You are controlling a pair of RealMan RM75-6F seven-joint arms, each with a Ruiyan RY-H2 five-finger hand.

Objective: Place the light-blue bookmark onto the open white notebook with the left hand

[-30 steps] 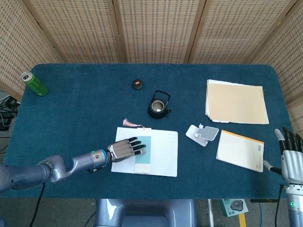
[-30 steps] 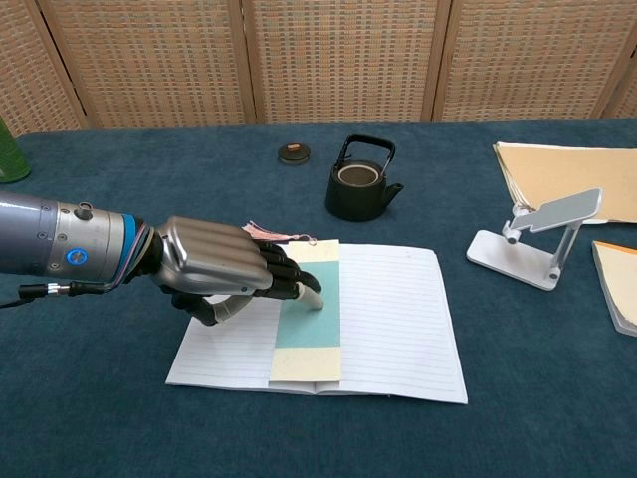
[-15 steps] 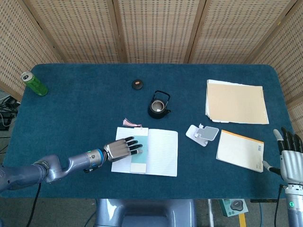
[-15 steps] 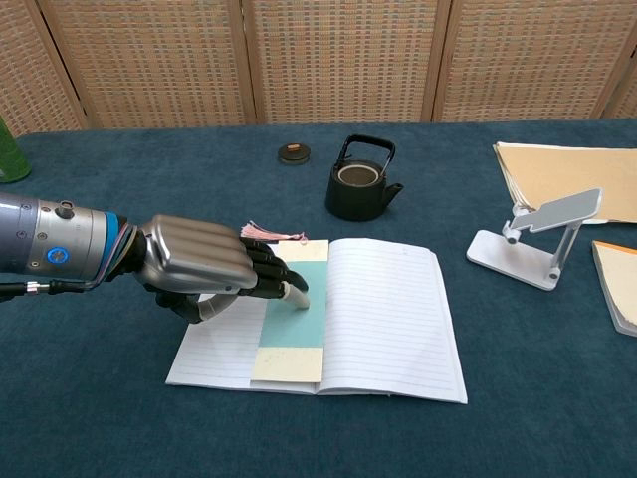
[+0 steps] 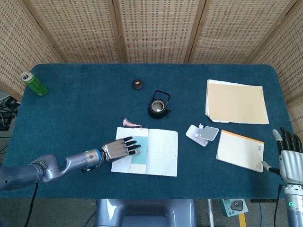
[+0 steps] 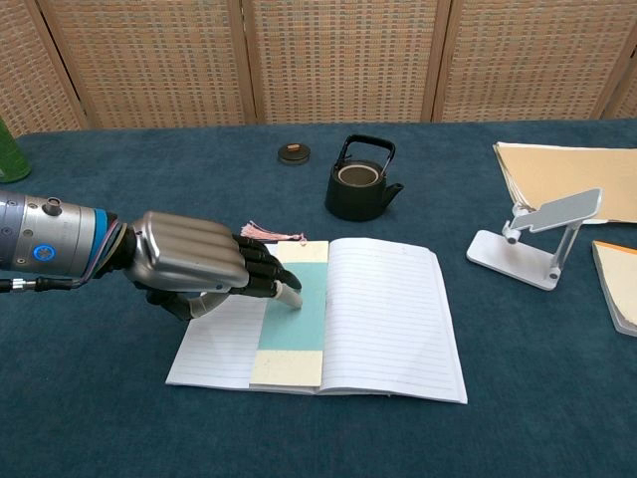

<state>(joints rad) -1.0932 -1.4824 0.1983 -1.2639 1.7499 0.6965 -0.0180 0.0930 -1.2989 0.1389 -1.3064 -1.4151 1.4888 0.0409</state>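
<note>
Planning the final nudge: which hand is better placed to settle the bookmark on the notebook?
Left. The left hand already rests its fingers on the bookmark; the right hand is raised at the table's right side.

My bookmark (image 6: 294, 322) is a long strip, light blue in the middle with pale cream ends. It lies flat on the left page of my notebook (image 6: 388, 319), right by the fold. A pink tassel (image 6: 265, 233) sticks out past the top onto the table. The notebook is white with lines and lies open and flat.
</note>
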